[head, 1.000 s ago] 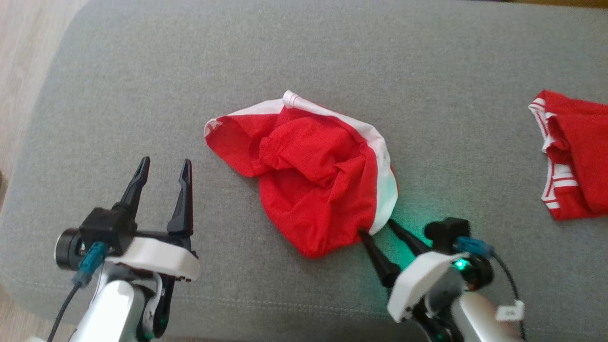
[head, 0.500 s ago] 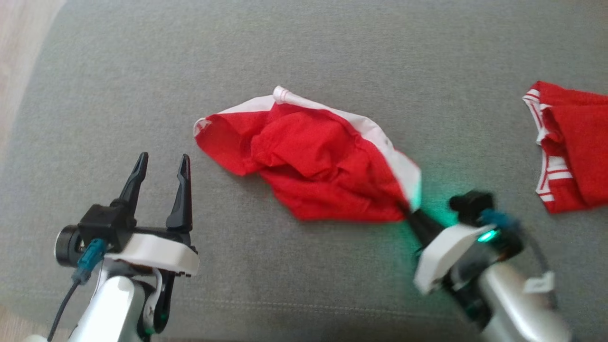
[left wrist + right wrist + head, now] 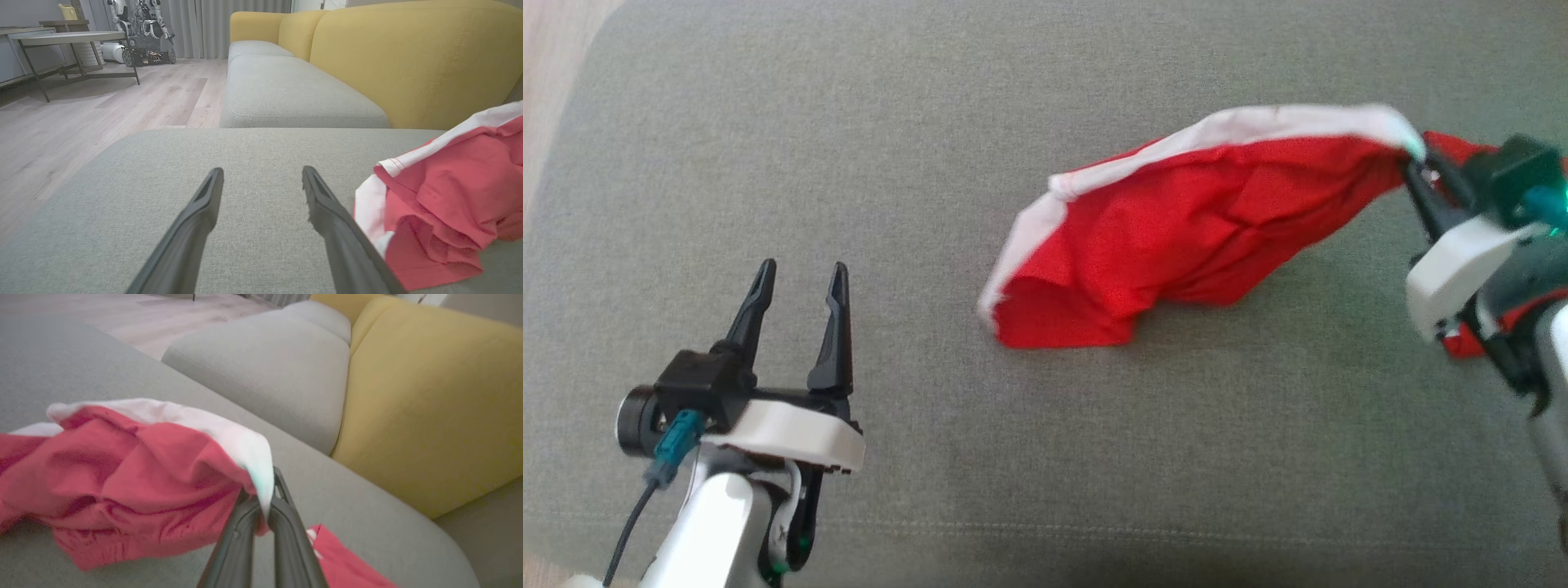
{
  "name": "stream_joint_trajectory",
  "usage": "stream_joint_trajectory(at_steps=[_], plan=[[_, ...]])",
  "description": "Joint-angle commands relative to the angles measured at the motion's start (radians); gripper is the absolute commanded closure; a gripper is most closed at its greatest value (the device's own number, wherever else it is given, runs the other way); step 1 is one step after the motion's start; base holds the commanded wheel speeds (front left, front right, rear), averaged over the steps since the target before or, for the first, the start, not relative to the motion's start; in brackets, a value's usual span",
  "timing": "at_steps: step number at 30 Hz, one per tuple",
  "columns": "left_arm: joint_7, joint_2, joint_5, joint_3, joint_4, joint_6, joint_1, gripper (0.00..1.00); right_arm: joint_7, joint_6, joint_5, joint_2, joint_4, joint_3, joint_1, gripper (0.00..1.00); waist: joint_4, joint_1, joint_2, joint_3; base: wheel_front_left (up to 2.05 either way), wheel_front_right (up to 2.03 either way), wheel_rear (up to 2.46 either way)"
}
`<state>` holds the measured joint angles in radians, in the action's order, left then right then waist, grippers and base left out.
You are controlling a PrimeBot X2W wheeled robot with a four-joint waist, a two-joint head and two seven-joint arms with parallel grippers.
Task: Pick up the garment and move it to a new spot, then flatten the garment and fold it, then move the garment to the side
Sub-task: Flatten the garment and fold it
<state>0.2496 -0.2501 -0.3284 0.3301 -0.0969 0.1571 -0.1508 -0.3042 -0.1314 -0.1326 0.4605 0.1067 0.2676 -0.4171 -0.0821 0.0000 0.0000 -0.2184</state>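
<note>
1. The garment [image 3: 1192,229], red with a white band, is seen right of centre on the grey cushion [image 3: 849,163]. Its left end is rested on the cushion and its right end is held up off it.
2. Right gripper [image 3: 1411,163]: the jaws are clamped tight on the white-banded corner of the garment, with cloth pinched between the tips.
3. Left gripper [image 3: 803,273]: the jaws are spread wide and nothing is held. It is placed over the cushion at lower left, well apart from the garment.
4. A 2nd red item [image 3: 343,559] with white stripes is seen on the cushion below the right gripper, partly hidden.
5. A yellow backrest [image 3: 408,61] is seen beyond the cushion.
</note>
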Motion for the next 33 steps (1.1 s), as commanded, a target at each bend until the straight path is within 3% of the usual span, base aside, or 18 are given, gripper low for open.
stream_joint_trajectory(at_steps=[1,9,14,20,21,22,23,33], plan=[[0.011,-0.014,0.001,-0.043,0.037,-0.004,-0.054,0.00,-0.007,0.001,0.018,0.034,-0.072,0.010,-0.041,1.00,-0.002,0.0000,0.0000,-0.001,0.00,0.00,0.00],[0.012,-0.010,-0.003,-0.046,0.039,-0.006,-0.046,0.00,-0.039,0.001,0.008,-0.021,-0.104,0.077,0.025,1.00,-0.002,0.0000,0.0000,-0.005,0.00,0.00,0.00],[0.012,-0.007,-0.004,-0.042,0.038,-0.010,-0.044,0.00,-0.023,0.001,-0.007,-0.101,-0.019,0.102,0.127,1.00,0.001,0.0000,0.0000,-0.008,0.00,0.00,0.00],[0.012,-0.006,-0.004,-0.038,0.036,-0.014,-0.043,0.00,0.028,0.001,0.017,-0.219,0.096,-0.023,0.212,1.00,0.008,0.0000,0.0000,-0.007,0.00,0.00,0.00],[0.012,-0.007,-0.005,-0.038,0.035,-0.014,-0.041,0.00,0.040,0.001,0.019,-0.240,0.107,-0.044,0.220,0.91,0.010,0.0000,0.0000,-0.006,0.00,0.00,0.00],[0.012,-0.007,-0.006,-0.038,0.035,-0.015,-0.039,0.00,0.057,0.001,0.021,-0.259,0.113,-0.064,0.226,0.36,0.011,0.0000,0.0000,-0.004,0.00,0.00,0.00],[0.012,-0.008,-0.006,-0.038,0.034,-0.015,-0.037,0.00,0.067,0.001,0.023,-0.277,0.120,-0.082,0.234,0.00,0.013,0.0000,0.0000,-0.001,0.00,0.00,0.00],[0.012,-0.016,-0.012,-0.044,0.031,-0.003,-0.001,0.00,0.159,0.001,0.017,-0.375,0.014,-0.210,0.332,0.00,0.025,0.0000,0.0000,0.047,0.00,0.00,0.00]])
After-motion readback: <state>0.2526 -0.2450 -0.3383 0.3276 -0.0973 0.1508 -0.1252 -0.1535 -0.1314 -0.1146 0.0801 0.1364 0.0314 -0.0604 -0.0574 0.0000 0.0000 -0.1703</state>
